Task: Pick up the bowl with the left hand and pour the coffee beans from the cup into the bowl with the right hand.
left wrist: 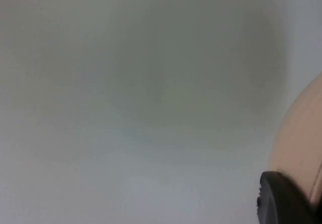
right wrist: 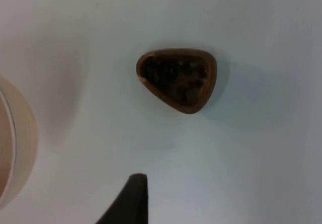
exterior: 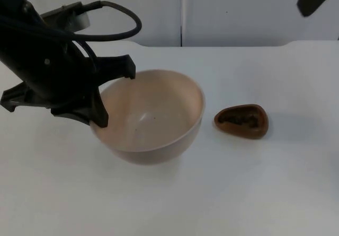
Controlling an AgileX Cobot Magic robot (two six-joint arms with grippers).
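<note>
The left gripper (exterior: 114, 95) straddles the bowl's (exterior: 151, 116) rim at its nine o'clock side — fingers closed, one inside, one outside. At the bowl's three o'clock, apart from it, stands the brown cup (exterior: 242, 121) of coffee beans (exterior: 239, 119), long axis left–right, narrow end pointing left. Open white table (exterior: 254, 193) lies all around. The right gripper (right wrist: 132, 204) moves above the cup — I cannot tell its fingers' state.

Empty beige bowl (exterior: 151, 116) upright — beside it, brown bean-filled cup (exterior: 241, 121).

1. The bowl (exterior: 153, 119) is plain pale beige, pinkish inside.
2. The cup (exterior: 242, 121) is reddish brown, holding dark brown coffee beans (right wrist: 176, 77).
3. The table (exterior: 265, 193) is white.
4. The left gripper (exterior: 114, 95) is black.
</note>
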